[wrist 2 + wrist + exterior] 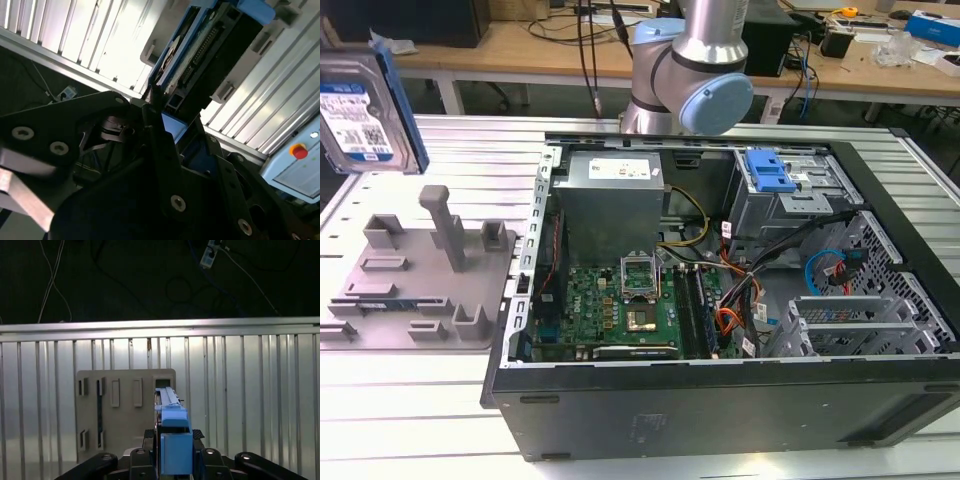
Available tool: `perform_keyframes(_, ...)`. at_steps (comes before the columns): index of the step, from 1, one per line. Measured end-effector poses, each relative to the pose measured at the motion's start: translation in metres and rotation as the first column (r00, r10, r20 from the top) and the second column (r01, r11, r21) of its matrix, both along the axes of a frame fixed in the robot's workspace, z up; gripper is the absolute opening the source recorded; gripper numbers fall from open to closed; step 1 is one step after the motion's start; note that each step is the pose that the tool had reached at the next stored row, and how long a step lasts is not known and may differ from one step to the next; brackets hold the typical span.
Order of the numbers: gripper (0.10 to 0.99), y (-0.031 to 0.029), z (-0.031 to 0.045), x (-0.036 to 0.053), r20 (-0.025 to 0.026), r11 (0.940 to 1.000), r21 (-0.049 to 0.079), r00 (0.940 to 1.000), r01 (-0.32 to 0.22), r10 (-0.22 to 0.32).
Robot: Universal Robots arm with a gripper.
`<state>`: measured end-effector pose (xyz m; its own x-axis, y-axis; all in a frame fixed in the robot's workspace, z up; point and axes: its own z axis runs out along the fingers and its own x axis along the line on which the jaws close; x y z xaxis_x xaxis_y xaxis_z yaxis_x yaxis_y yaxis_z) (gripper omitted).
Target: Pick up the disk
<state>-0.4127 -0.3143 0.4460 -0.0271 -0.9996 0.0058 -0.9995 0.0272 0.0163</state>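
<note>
The disk (360, 110), a silver hard drive with a white-and-blue label and blue side rails, hangs upright in the air at the exterior view's far left, above the grey plastic holder (420, 275). In the first wrist view I see the disk (172, 440) edge-on, and my gripper (173, 435) is shut on it, a black finger pressing each side. The holder (125, 410) lies well below on the ribbed table. In the second wrist view the disk (200, 45) sticks out past my black fingers (160, 135).
An open computer case (720, 290) with motherboard, cables and a blue drive-bay clip (768, 172) fills the middle of the ribbed metal table (400, 400). The arm's base (690, 70) stands behind the case. Desks with clutter lie beyond.
</note>
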Motion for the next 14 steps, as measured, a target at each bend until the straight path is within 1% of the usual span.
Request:
perform_keyframes(3,0.365,-0.0009,0.0269,0.0002,0.0000,1.0000,0.000,1.0000,0.000,0.000)
perform_keyframes(5,0.365,-0.0014,0.0371,0.0003,0.0002,1.0000,0.000,1.0000,0.000,0.000)
perform_keyframes(6,0.365,-0.0017,0.0446,0.0005,0.0000,1.0000,0.000,1.0000,0.000,0.000)
perform_keyframes(8,0.365,-0.0025,0.0537,0.0005,0.0000,1.0000,0.000,1.0000,0.000,0.000)
perform_keyframes(9,0.365,-0.0031,0.0606,0.0005,0.0001,1.0000,0.000,1.0000,0.000,0.000)
perform_keyframes(10,0.365,-0.0037,0.0651,0.0005,-0.0001,1.0000,0.001,1.0000,0.000,0.000)
perform_keyframes(11,0.365,-0.0042,0.0675,0.0006,0.0001,1.0000,0.002,1.0000,0.000,0.000)
perform_keyframes(14,0.365,-0.0048,0.0685,0.0005,0.0001,1.0000,0.005,1.0000,0.000,0.000)
